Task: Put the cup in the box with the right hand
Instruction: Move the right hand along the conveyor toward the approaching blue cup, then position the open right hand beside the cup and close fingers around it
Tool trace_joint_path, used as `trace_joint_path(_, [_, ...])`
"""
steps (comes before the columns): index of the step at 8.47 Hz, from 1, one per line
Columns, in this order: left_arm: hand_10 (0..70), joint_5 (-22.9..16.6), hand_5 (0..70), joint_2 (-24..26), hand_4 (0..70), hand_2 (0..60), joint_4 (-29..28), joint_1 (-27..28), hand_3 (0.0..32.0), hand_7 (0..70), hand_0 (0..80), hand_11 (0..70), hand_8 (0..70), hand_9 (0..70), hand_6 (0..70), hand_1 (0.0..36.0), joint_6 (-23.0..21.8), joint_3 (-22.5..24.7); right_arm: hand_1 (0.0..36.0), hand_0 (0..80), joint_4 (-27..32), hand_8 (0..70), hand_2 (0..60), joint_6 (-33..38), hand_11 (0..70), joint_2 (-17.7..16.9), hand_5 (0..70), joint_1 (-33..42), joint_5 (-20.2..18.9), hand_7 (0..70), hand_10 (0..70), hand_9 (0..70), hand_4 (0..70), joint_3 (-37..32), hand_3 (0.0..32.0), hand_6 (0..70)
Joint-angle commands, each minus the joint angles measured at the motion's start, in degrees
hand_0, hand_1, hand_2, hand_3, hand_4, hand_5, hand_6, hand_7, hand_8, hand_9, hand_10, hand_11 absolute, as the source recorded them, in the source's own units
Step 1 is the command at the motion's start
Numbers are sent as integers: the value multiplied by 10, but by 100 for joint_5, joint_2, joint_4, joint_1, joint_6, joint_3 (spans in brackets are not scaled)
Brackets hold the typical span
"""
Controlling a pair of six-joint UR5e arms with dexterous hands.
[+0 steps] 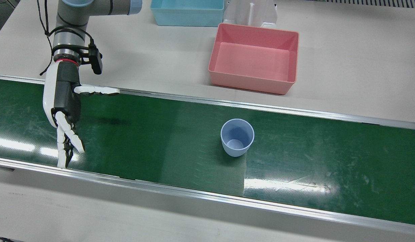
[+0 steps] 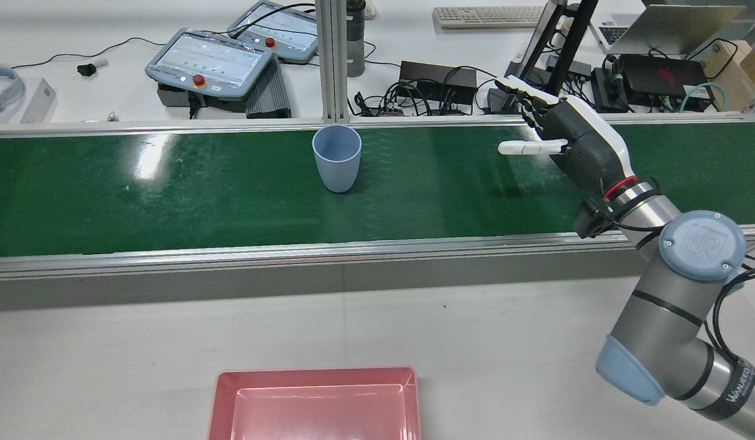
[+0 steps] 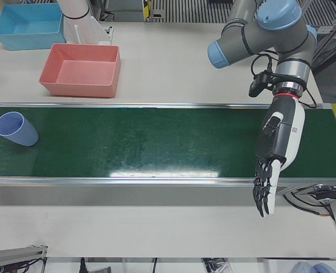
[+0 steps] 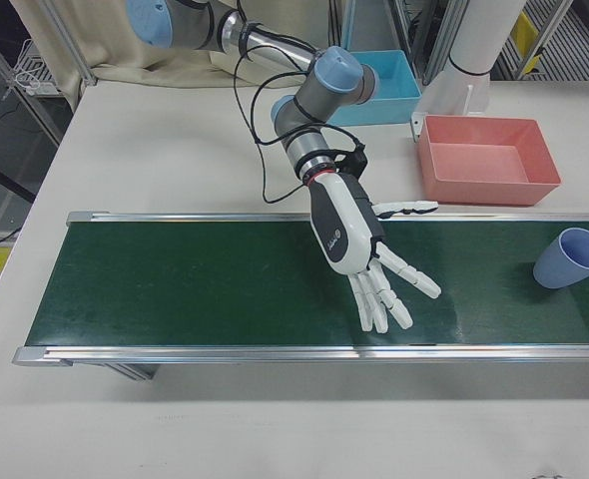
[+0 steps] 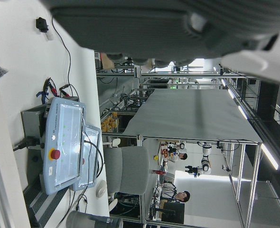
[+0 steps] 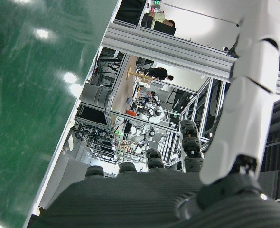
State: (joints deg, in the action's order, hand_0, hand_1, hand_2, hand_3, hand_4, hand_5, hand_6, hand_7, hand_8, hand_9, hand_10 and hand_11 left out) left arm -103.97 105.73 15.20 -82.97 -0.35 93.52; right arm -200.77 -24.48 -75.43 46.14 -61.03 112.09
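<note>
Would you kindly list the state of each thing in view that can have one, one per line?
Cup: upright on the green belt, empty, untouched.
Pink box: on the table beside the belt, open-topped, empty.
Blue box: behind the pink one, open-topped; only partly in view.
Right hand: open, fingers spread, holding nothing, above the belt and apart from the cup.
Left hand: open, fingers extended, holding nothing.

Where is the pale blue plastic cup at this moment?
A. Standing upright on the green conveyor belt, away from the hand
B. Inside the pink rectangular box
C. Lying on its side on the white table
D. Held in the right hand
A: the pale blue plastic cup stands mouth-up on the green conveyor belt, the pink rectangular box holds nothing, and the right hand hangs open well off to one side.
</note>
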Motion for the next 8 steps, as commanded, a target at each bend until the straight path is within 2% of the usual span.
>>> trace_joint_path(1, [0,0,0,0,0,0,0,0,0,0,0,0,0,0,0,0,0,0,202,503,-6,0,62,5,0,11,49,-35,3,108,0,21,0,-12,0,37])
trace_joint_path(8, [0,0,0,0,0,0,0,0,0,0,0,0,0,0,0,0,0,0,202,503,-6,0,74,-4,0,11,48,-88,-15,122,0,26,0,-21,0,39])
